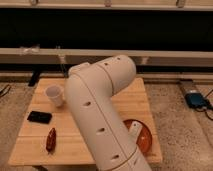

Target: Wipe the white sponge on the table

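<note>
Filling the middle of the view, the cream arm (98, 102) rises from the near edge, bends at a thick elbow over the table's (26, 151) far half, and runs right and slightly up, away from the cup (54, 95). Its end, and with it the gripper, is out of sight, so I cannot tell where the gripper sits or how its fingers stand. No sponge shows either; the arm covers the whole centre strip of the table, and whether the sponge lies behind it cannot be told.

On the left half, the white cup stands upright near the far edge, just beside the arm. Nearer lies a black phone (39, 117), flat, well apart from the cup. Nearer still, close to the near left corner, a small red-brown object (50, 140) lies lengthwise. On the right, near the near edge, an orange plate (145, 139) is partly hidden by the arm, with a white piece (134, 128) resting on it.

Beyond the table a pale ledge (170, 56) runs along the dark far wall. A blue device (196, 99) sits on the speckled floor (175, 120) to the right.
</note>
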`<state>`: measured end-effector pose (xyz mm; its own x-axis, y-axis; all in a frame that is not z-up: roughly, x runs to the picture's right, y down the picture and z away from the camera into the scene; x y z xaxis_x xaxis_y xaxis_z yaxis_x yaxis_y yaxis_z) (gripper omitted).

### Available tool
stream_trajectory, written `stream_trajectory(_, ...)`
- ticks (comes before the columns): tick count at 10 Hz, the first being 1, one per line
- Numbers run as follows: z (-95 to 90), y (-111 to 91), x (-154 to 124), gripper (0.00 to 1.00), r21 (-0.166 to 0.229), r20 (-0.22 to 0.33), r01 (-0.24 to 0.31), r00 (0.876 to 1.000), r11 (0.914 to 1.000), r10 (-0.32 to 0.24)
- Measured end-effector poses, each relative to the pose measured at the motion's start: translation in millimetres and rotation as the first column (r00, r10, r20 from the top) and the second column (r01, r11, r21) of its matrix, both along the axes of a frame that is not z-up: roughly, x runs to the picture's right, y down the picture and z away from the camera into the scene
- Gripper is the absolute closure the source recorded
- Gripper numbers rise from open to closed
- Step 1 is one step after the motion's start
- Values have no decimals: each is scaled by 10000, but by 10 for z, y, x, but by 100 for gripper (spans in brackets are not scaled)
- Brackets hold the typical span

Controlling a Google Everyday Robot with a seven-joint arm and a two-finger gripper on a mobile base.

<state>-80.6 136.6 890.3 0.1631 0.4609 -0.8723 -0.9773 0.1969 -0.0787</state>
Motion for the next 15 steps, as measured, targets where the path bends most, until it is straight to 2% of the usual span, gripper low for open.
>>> stream_trajectory(1, 44, -9, 75, 82, -13, -263, -99, 9996, 10000, 99)
stream_trajectory(3, 178, -135, 316, 60, 172, -1006, -527, 9934, 9985, 542)
stream_trajectory(5, 266, -300, 509, 42, 547, -1505, -857, 9842, 9948, 930)
stream_trajectory(6, 270, -404, 593, 29, 800, -1680, -1112, 9780, 9906, 1233)
stream_trajectory(7, 268, -463, 597, 23, 940, -1691, -1215, 9761, 9881, 1362)
stream_trajectory(9, 277, -538, 536, 20, 1092, -1559, -1372, 9758, 9845, 1533)
stream_trajectory(11, 250, -549, 403, 20, 1154, -1188, -1598, 9777, 9804, 1733)
stream_trajectory(13, 143, -625, 302, 20, 1364, -228, -2401, 9692, 9611, 2453)
stream_trajectory(15, 101, -645, 260, 20, 1441, 101, -2619, 9647, 9543, 2633)
